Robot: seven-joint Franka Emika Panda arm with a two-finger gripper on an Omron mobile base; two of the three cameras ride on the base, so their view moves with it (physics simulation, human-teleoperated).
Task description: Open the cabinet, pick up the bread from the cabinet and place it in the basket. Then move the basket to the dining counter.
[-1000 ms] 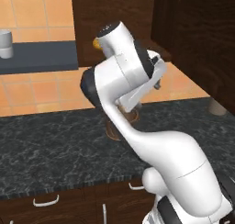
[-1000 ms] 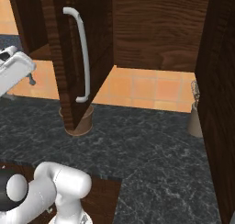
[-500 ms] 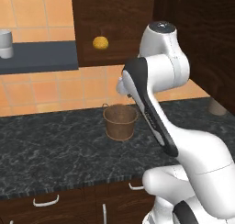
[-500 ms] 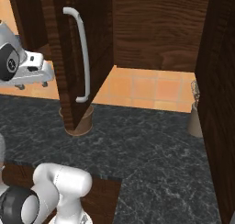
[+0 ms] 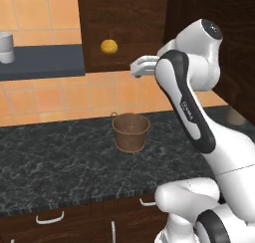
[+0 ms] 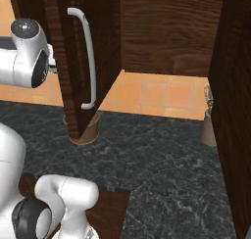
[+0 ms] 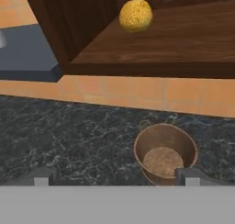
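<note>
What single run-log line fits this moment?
cabinet: open | bread: on shelf | basket: empty, on counter | pincer: open, holding nothing

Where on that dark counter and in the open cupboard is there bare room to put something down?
The black counter lies bare left of the basket, back to the tiled wall, and in front of it. The cabinet shelf is bare right of the bread. It is tighter around the basket, beneath the open end effector, and beside the swung-out door.
</note>
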